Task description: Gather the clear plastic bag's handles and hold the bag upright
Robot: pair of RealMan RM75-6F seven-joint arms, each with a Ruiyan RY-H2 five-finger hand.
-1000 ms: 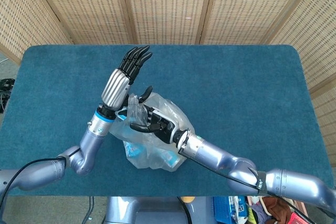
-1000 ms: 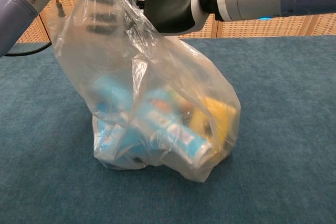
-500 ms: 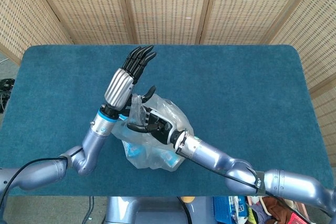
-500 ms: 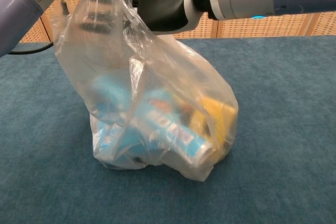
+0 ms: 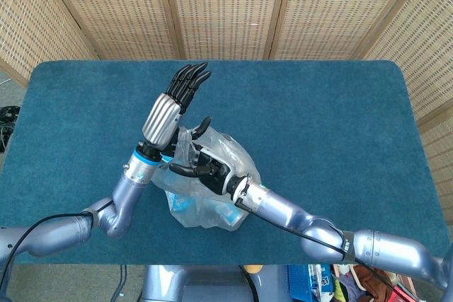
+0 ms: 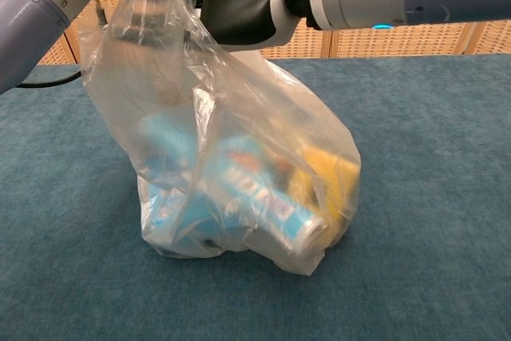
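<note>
— Both handles gathered yet?

— Hard to say. My right hand [image 5: 207, 166] reaches nearly straight fingers into the top of the clear plastic bag [image 6: 239, 181]; my left hand [image 5: 172, 102] stands beside it, fingers straight, gripping nothing. The bag sits on the bench [image 5: 318, 118]. One handle slipping would slump it and spill the packets [image 6: 263, 197].

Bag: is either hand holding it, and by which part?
Right hand grips the bag at its gathered top. Left hand holds nothing, fingers straight, beside the bag's top.
</note>
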